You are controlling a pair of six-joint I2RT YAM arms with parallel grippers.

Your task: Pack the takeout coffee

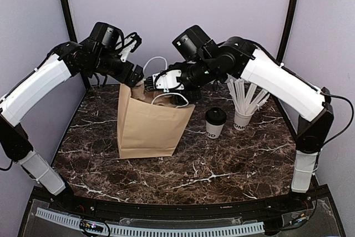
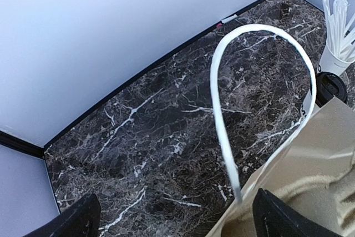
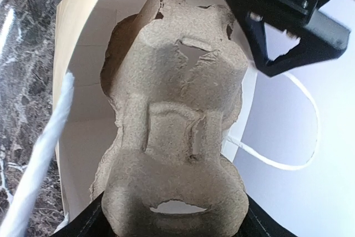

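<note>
Arms meet over paper bag (image 1: pixel 147 126); right pincer (image 3: pixel 175 223) grips pulp carrier (image 3: pixel 177 109), left pincer (image 2: pixel 177 221) gapes wide.

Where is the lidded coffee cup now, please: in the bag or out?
Out: the coffee cup stands upright on the table beside the paper bag, lid on.

My rig, quick look. Left arm (image 1: pixel 39 84): long white shell link, blk joints both ends, pale grey lower link nr base. Right arm (image 1: pixel 283 84): same build, blk elbow block. Thin blk cable (image 1: pixel 351 112) loops off right elbow; short white cable (image 1: pixel 128 48) by left wrist. Blk boxy cam housing (image 1: pixel 191 40) on each wrist. Left gripper (image 1: pixel 135 76): mostly blk, angular, small silver screws (image 3: pixel 304 4) on body. Right gripper (image 1: pixel 151 83): blk fingers (image 3: pixel 83 223), white section behind. Blk base plates.
</note>
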